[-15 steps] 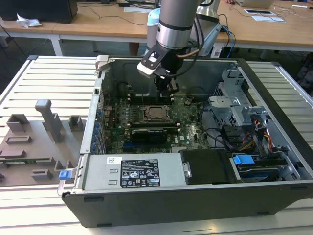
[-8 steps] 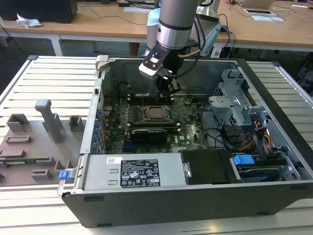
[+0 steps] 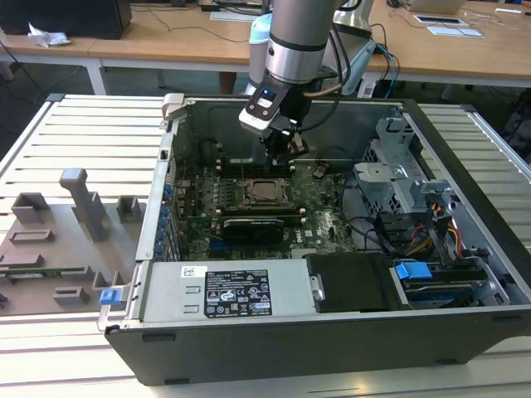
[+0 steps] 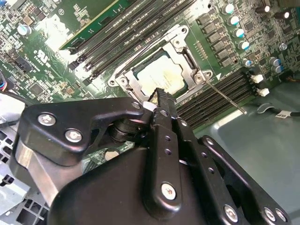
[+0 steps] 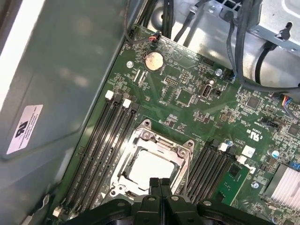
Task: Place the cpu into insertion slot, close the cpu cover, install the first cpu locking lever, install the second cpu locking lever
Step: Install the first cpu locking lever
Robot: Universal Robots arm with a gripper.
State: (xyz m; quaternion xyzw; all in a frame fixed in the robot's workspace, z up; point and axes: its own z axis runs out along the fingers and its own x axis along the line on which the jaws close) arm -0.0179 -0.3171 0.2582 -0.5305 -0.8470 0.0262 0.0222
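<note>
now, gripper (image 4: 161,93): both fingers are pressed flat together into a narrow point, with nothing seen between them. in both wrist views the tip hangs over the near edge of the socket. whether it touches the metal there cannot be told.
arm: in the exterior view it reaches down into the open computer case (image 3: 290,348). the gripper's tip is hard to pick out against the dark parts behind it.
cpu (image 5: 149,168): lies in the socket on the green motherboard (image 5: 187,96), its pale square top showing through the frame. it is small and dim in the exterior view.
cpu cover (image 5: 140,140): lies down flat around the cpu. its near side is hidden behind the black gripper body in both wrist views.
locking lever (image 4: 227,98): a thin silvery rod runs from one socket corner out over the memory slots (image 4: 236,84). whether it is latched or loose cannot be told.
cables (image 5: 243,51): dark bundles beyond the board, cut off at the frame edge in the first wrist view.
</note>
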